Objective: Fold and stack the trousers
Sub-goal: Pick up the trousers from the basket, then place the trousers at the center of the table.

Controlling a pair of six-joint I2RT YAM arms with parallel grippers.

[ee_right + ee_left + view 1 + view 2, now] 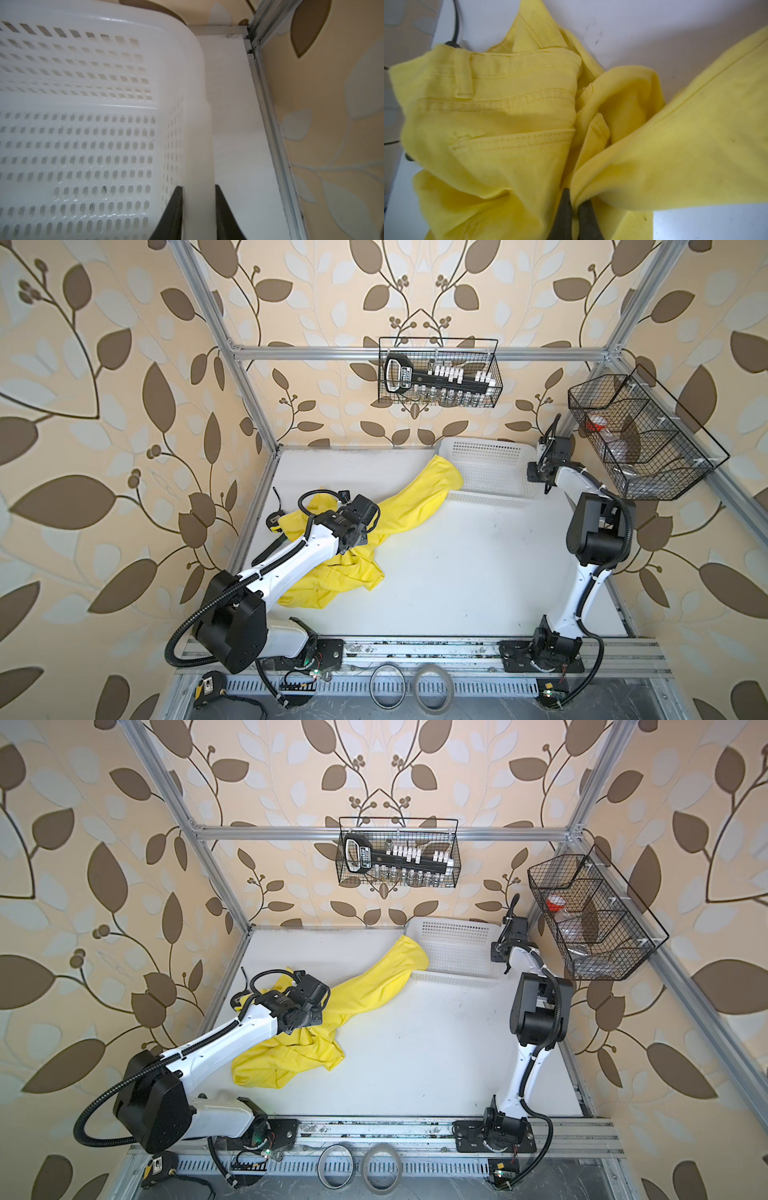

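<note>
— On the left half of the bench (457,572), what is the state of the load?

— The trousers (415,497) lie crumpled there, with the waist part bunched near the left edge. One leg runs diagonally toward the far right. Its hem rests over the edge of the white basket (490,456). By my reading, no fold has been made yet.

— Report the left pincer (575,199).

— Clenched on a ridge of yellow cloth where the leg meets the seat, as the left wrist view shows.

— And the right pincer (198,188)?

— Set astride the basket's side rim, one finger inside and one outside, both against the plastic. It is opening around the rim and holds no cloth.

— How will the cloth handle?

— Expect a soft, light, limp material. It will sag, drag on the bench and carry neighbouring layers along. It is neither fragile nor slippery. The waistband (525,62) and stitched seams look firmer than the leg panels.

— Recommended hold?

— Take the waistband corners or the hem at a stitched edge, in a single layer where possible. A mid-panel pinch, as at present, will likely lift a bunch and not spread the garment.
</note>
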